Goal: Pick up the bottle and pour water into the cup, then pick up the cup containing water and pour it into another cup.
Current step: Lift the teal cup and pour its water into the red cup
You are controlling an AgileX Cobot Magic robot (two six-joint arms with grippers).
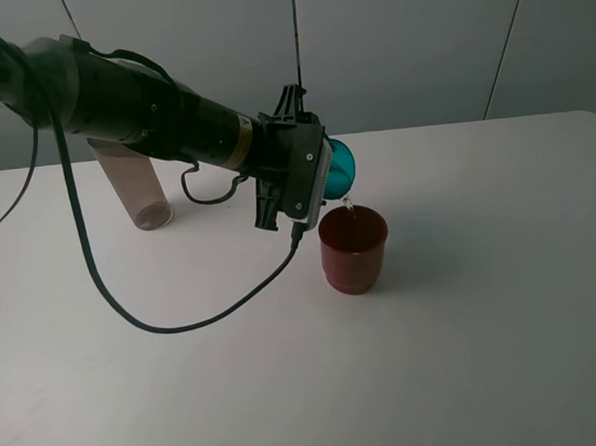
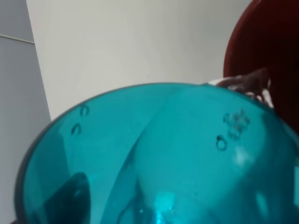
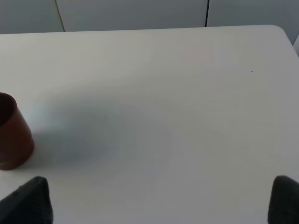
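Note:
My left gripper [image 1: 329,173] is shut on the cup [image 1: 341,161], a teal tumbler tipped on its side with its mouth just above the other cup [image 1: 353,248], which is dark red. A thin stream of water [image 1: 348,202] falls from the teal rim into the red one. In the left wrist view the teal cup [image 2: 159,158] fills most of the picture, with water [image 2: 247,84] running off its lip towards the red cup [image 2: 261,42]. The bottle [image 1: 136,186] stands at the back left, partly behind my left arm. My right gripper [image 3: 156,205] is open and holds nothing.
The white table [image 1: 483,323] stretches to the right of the red cup [image 3: 11,135]. A black cable [image 1: 183,324] from the left arm loops over the table on the left. A pale wall stands behind the table.

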